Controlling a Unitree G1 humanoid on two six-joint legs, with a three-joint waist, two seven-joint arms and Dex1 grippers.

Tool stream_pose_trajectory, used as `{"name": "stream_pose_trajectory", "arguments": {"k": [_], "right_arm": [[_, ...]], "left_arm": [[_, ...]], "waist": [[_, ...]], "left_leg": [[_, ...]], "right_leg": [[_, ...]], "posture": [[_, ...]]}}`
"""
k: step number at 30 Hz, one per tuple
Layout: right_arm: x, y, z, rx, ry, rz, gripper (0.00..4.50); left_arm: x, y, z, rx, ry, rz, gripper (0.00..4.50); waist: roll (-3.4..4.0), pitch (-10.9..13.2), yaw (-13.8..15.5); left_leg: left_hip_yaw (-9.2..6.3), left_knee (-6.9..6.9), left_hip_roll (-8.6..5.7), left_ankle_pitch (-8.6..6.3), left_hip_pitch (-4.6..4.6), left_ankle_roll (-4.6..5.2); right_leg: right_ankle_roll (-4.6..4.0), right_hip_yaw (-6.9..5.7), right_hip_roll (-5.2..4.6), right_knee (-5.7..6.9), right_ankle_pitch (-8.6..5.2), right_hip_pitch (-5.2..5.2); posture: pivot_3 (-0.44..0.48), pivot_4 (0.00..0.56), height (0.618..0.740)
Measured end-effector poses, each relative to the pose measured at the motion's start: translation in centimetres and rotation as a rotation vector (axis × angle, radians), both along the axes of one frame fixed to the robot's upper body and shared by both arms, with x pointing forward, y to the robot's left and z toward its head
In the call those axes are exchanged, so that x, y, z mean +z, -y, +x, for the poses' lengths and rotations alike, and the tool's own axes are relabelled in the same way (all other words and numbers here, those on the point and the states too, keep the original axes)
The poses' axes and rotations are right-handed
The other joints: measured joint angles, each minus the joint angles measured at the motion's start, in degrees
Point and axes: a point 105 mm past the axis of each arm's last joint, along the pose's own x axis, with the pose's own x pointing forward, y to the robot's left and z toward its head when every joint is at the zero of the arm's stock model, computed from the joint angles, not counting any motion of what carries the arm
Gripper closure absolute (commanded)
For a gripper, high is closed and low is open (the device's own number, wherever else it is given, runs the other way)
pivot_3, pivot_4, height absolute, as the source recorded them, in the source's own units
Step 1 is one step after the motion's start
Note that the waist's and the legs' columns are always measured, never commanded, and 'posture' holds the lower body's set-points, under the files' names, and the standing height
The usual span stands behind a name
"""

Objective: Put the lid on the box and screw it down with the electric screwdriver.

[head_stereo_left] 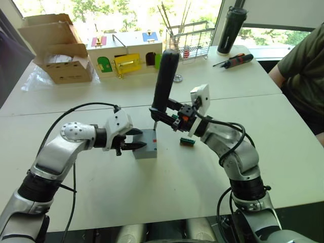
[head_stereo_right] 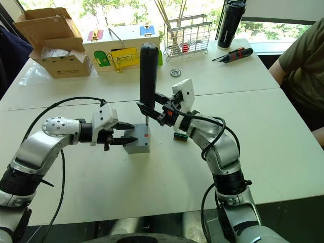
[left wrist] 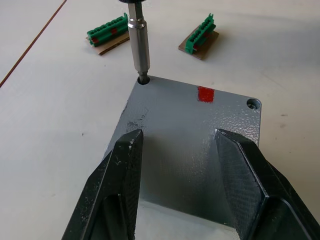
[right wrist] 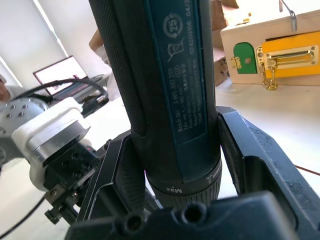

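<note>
The grey lid (left wrist: pixel 195 135), marked with a red patch, lies on the small grey box (head_stereo_left: pixel 147 151) at the table's middle. My left gripper (head_stereo_left: pixel 132 146) reaches in from the box's left. It is open, with both black fingers (left wrist: pixel 120 170) spread over the lid's top, close to it or on it. My right gripper (head_stereo_left: pixel 169 117) is shut on the lower body of the black electric screwdriver (head_stereo_left: pixel 165 81), which stands upright. Its metal bit (left wrist: pixel 137 45) sits in the lid's far corner hole. Another corner hole (left wrist: pixel 253 104) shows a screw head.
Two green terminal blocks (left wrist: pixel 202 37) lie just to the right of the box. Along the back stand a cardboard box (head_stereo_left: pixel 58 48), a wooden box with coloured doors (head_stereo_left: pixel 126 55), a wire rack (head_stereo_left: pixel 192 43), a black bottle (head_stereo_left: pixel 232 30) and a hand screwdriver (head_stereo_left: pixel 234 61). A person (head_stereo_left: pixel 304 66) sits at the right.
</note>
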Motion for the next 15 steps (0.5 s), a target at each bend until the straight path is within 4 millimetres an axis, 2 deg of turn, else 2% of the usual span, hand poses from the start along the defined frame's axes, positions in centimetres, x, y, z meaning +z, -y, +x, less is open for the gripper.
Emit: {"name": "stream_pose_trajectory", "arguments": {"k": [3, 6, 11, 15], "right_arm": [[-0.17, -0.64, 0.04, -0.007, 0.014, -0.026, 2.68], [-0.22, -0.98, 0.29, -0.013, 0.015, -0.038, 2.68], [-0.62, -0.98, 0.26, -0.018, 0.006, -0.044, 2.68], [-0.92, -1.04, 0.26, -0.025, -0.001, -0.043, 2.68]], "left_arm": [[-0.21, -0.05, -0.05, 0.003, -0.007, 0.000, 2.20], [-0.29, 0.09, -0.04, 0.002, -0.009, -0.010, 2.20], [-0.47, -0.07, 0.06, 0.004, -0.009, -0.014, 2.20], [-0.66, -0.23, 0.19, 0.013, -0.015, -0.013, 2.20]], "waist": [[0.00, 0.0, -0.3], [-0.01, 0.0, -0.6], [-0.05, -0.1, -0.9], [-0.03, -0.2, -0.9]], "left_leg": [[0.05, -0.38, 0.02, 0.00, 0.50, -0.01], [0.01, -0.45, 0.03, 0.01, 0.57, -0.01], [-0.01, -0.49, 0.03, 0.00, 0.73, -0.01], [-0.01, -0.72, 0.05, -0.20, 1.31, 0.32]], "right_leg": [[-0.01, 0.05, 0.00, -0.09, -0.01, 0.35], [-0.01, 0.05, 0.01, -0.09, -0.01, 0.39], [-0.01, 0.05, 0.00, -0.12, -0.01, 0.56], [-0.04, 0.06, 0.02, -0.37, -0.06, 0.88]], "posture": [[0.000, 0.150, 0.740], [0.000, 0.150, 0.740], [0.000, 0.150, 0.740], [0.000, 0.150, 0.740]]}}
